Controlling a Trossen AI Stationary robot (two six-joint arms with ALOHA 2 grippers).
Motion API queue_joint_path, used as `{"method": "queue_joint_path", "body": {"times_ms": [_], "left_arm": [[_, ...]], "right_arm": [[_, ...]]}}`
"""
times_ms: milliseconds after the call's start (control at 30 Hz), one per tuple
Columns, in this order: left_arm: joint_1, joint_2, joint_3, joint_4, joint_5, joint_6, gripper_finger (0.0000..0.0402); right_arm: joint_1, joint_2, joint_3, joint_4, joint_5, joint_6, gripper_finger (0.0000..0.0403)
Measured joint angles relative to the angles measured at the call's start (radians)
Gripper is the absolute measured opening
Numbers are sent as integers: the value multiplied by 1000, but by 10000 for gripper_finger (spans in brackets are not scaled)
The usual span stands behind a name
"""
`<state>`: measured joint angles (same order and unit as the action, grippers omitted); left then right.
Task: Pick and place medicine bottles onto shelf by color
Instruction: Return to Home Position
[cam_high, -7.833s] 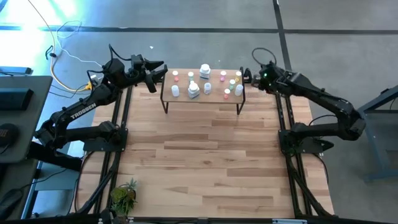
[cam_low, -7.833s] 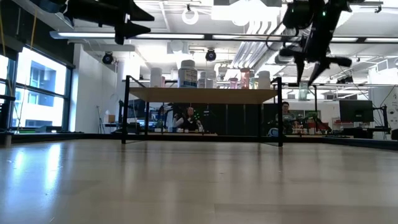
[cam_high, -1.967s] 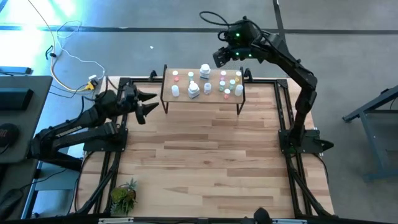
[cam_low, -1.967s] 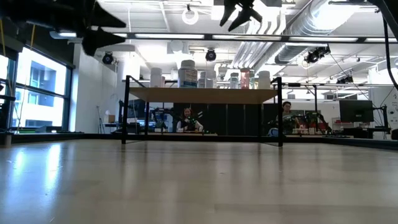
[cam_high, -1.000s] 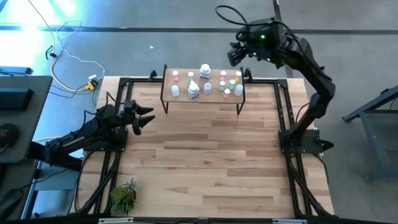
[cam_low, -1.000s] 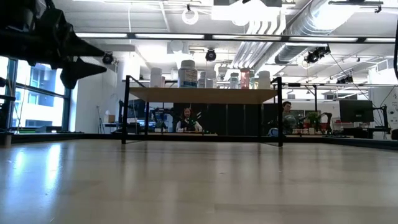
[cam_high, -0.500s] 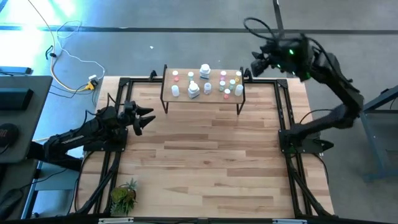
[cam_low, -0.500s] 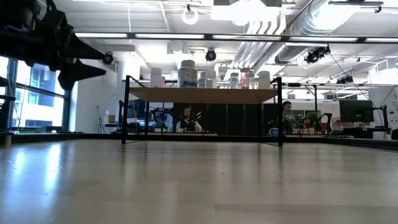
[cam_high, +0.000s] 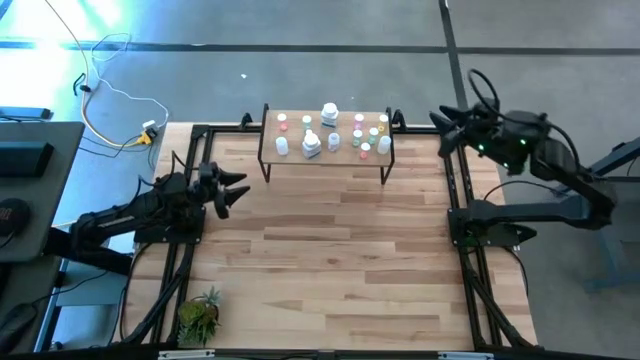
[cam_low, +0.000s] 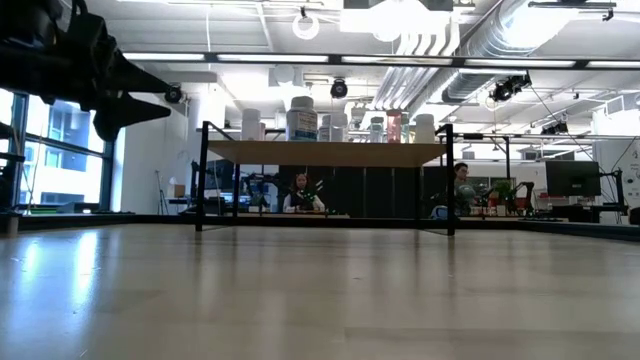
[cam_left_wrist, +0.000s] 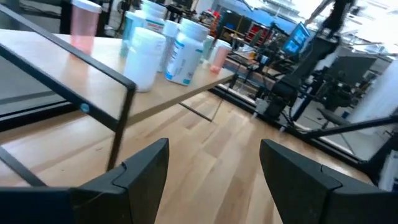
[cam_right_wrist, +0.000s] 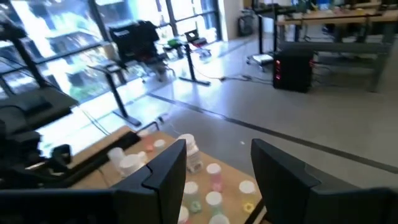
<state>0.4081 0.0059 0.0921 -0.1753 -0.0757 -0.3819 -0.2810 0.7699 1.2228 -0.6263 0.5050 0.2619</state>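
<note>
Left tool (cam_high: 232, 188) spread wide, empty, low at the tabletop (cam_high: 320, 260) left edge. Right tool (cam_high: 445, 127) gaping too, w/ nothing in it, just off the shelf (cam_high: 345, 157) right end. Medicine bottles (cam_high: 330, 130) all on the board (none on the planks), so sorting looks done; only the 2 arms left to park.

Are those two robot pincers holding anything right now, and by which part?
Nothing is held. The left pincer and right pincer are both open and empty; the small white plastic medicine bottles stand on the light wooden shelf.
</note>
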Motion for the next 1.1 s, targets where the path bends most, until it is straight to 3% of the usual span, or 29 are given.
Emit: {"method": "queue_joint_path", "body": {"times_ms": [267, 433, 667, 967, 1100], "left_arm": [[-102, 0, -2, 38, 35, 18, 241], [-189, 2, -79, 187, 144, -18, 241], [-260, 5, -80, 195, 44, 60, 241], [-267, 11, -80, 188, 38, 71, 241], [-267, 15, -80, 187, 38, 78, 241]], "right_arm": [[36, -157, -107, 19, 44, -8, 172], [36, -209, -119, 19, 64, -8, 172], [36, -262, -119, 5, 64, -8, 172], [36, -295, -122, -226, 25, 105, 172], [36, -309, -196, -202, 9, 98, 172]]}}
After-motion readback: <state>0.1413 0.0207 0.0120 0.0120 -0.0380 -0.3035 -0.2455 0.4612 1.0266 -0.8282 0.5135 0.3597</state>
